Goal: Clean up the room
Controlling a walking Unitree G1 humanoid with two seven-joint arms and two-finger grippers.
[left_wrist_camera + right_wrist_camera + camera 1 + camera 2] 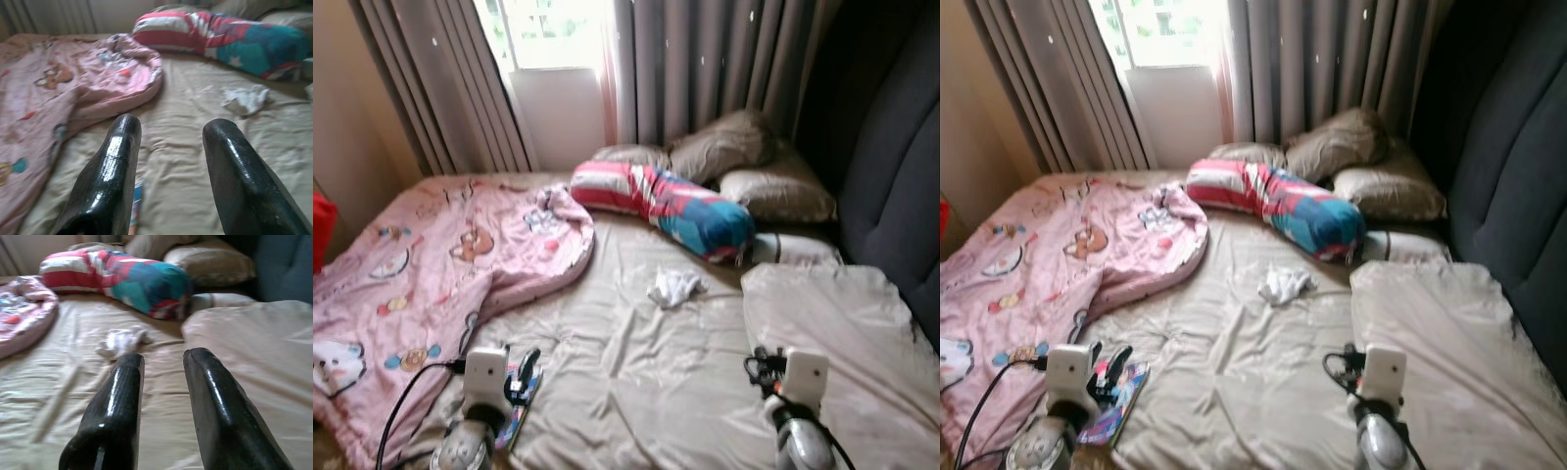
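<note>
on bed (636,372) | white cloth (674,287) loose | both end effectors parted

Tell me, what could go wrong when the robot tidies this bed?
1. The left pincer hangs open just above a colourful book at the bed's near edge; a nudge might push it off.
2. The white cloth lies crumpled far out mid-bed, so reaching it may mean leaning over.
3. A black cable runs across the pink blanket by the left arm and could snag it.
</note>
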